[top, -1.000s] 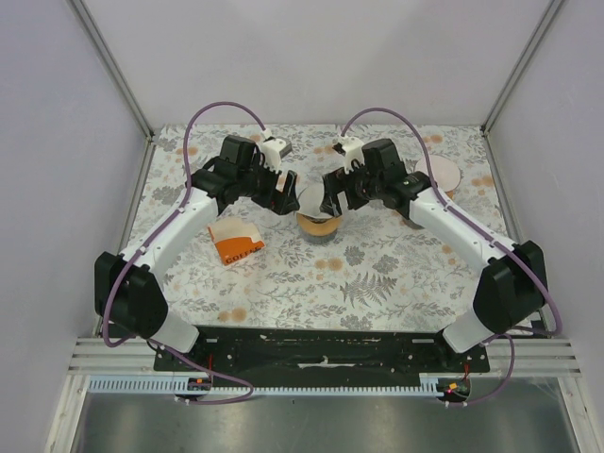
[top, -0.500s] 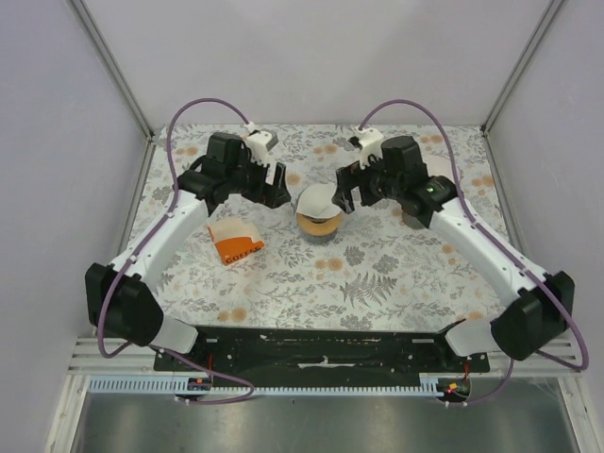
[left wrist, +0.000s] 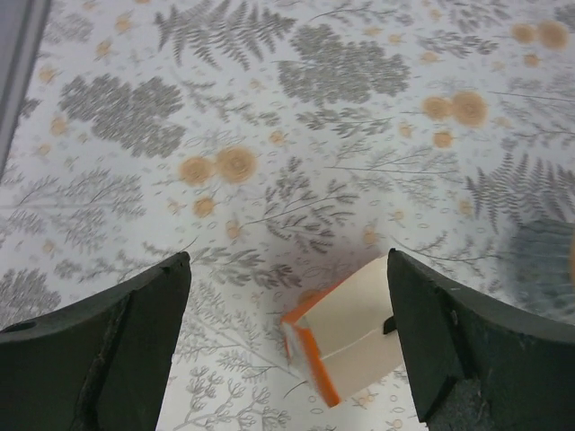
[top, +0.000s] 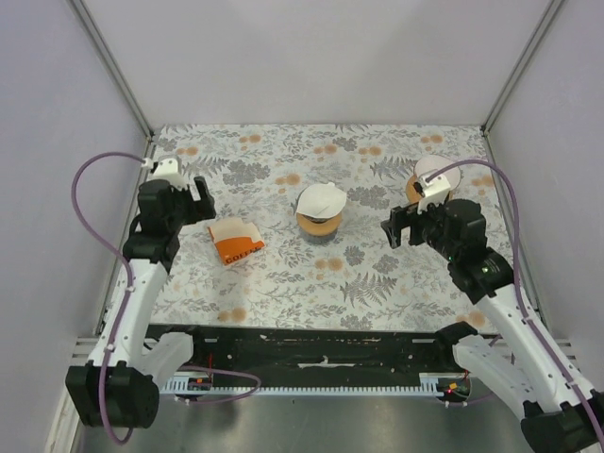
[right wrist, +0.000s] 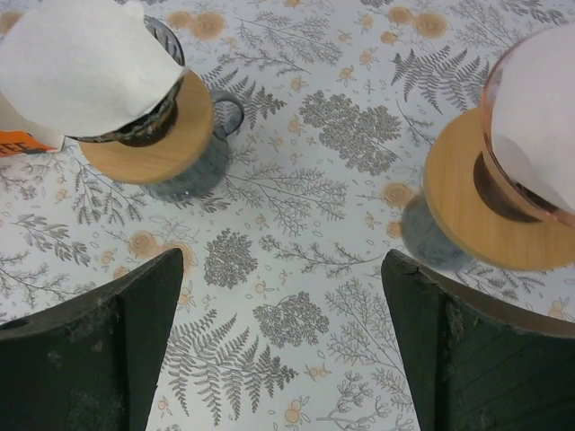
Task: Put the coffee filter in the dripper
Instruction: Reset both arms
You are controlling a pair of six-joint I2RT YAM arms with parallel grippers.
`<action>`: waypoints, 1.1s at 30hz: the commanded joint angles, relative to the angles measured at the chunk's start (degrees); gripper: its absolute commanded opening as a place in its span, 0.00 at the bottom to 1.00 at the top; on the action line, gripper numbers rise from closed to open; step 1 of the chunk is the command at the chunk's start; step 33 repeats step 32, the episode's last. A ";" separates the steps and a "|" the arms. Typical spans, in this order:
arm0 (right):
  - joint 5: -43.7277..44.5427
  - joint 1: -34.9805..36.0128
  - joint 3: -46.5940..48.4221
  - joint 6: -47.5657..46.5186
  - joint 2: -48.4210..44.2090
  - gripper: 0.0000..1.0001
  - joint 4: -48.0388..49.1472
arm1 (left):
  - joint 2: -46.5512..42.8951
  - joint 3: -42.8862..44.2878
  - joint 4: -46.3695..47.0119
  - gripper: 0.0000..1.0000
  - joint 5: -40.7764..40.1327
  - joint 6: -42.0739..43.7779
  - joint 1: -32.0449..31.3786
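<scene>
1. Top external view: finding the thin white paper cone of the coffee filter [top: 319,199] sitting point-down in the round orange funnel-like dripper [top: 316,226], near the middle of the flower-printed tablecloth [top: 283,283].
2. Right wrist view: seeing the filter's rounded fan edge standing well above the orange ring and leaning a little to one side; judging it loosely seated rather than pressed flat.
3. Reading the right gripper [right wrist: 280,256] as spread wide and empty, with only patterned cloth showing between its dark fingers.
4. Reading the left gripper [left wrist: 287,265] as equally wide and empty, with the flat orange-and-white paper packet [left wrist: 346,341] lying just ahead of its fingers, untouched.
5. Placing the filter and dripper up and to the left in the right claw's own view, toward the table's middle and well apart from both claws; judging the right arm the nearer, with the packet lying between the left claw and the dripper.
6. Noting a second brewer with a clear pinkish cone [right wrist: 526,135] holding its own white paper, at the far right near the right arm, and not confusing it with the task's pair.
7. Judging the task as good as done; any further move would be a light press straight down along the cone's upright axis, coming most easily from the right.
</scene>
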 commanded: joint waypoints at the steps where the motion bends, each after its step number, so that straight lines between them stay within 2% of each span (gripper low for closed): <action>1: 4.00 -0.34 -4.45 -0.03 -7.22 0.98 4.64 | -6.81 -7.72 8.05 0.95 -5.52 -3.98 2.74; 5: 6.18 -0.26 -9.46 5.84 -13.20 0.98 9.90 | -11.47 -13.87 9.63 0.95 -5.08 -4.68 5.73; 7: 11.71 -0.26 -12.62 9.44 -14.78 0.98 12.28 | -13.06 -16.33 10.51 0.95 -5.26 -5.12 6.26; 12: 14.98 -0.34 -16.41 12.18 -17.77 0.98 11.94 | -16.22 -21.17 12.36 0.95 -4.21 -5.56 6.79; 18: 20.16 -0.26 -22.56 13.50 -22.43 0.98 13.35 | -18.42 -23.55 12.45 0.95 -3.68 -6.35 7.22; 21: 20.08 -0.26 -24.06 14.90 -23.49 0.98 13.78 | -18.95 -24.25 12.28 0.95 -3.33 -6.71 7.40; 33: 23.94 -0.26 -27.05 18.51 -22.88 0.98 14.31 | -19.13 -25.66 12.80 0.96 -2.45 -6.53 7.75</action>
